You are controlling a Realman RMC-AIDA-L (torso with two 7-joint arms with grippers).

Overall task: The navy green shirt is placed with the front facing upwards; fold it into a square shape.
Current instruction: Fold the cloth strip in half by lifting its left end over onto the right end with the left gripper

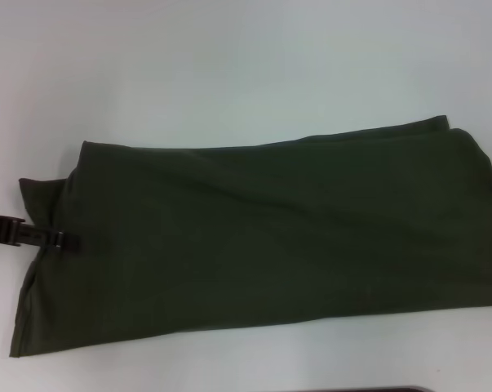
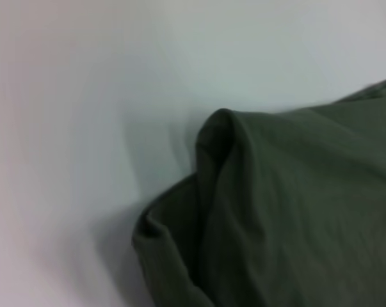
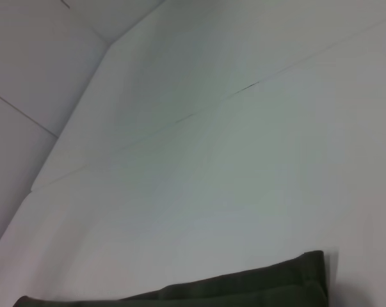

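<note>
White and bare, the table [image 1: 229, 73] fills the head view, with the navy green shirt [image 1: 270, 237] spread across its nearer half as a long folded band. The plain green side faces up; no lettering, neck rib or label shows. The band runs from near the table's left side to past the right edge of the picture, its far edge slanting away toward the table's far right, where two stacked layers of cloth show at the corner. At the left end the top layer stops short, and a lower layer juts out beyond it as a darker flap.

The left tool [image 1: 66, 242] reaches in from the table's left side as a dark bar with a metal band, lying across that left end of the shirt and touching the cloth. Its tips lie against or under the fabric, so whether they are pinched on the cloth or released cannot be told. The left wrist view shows only the shirt's end close up: a raised ridge of cloth with a rolled lower fold beside it, lying on the white surface.

The right tool appears in no view, save perhaps as a dark edge at the bottom of the head view. The right wrist view looks across the white table with thin seam lines, and a layered corner of the shirt lies at the edge of that picture.
</note>
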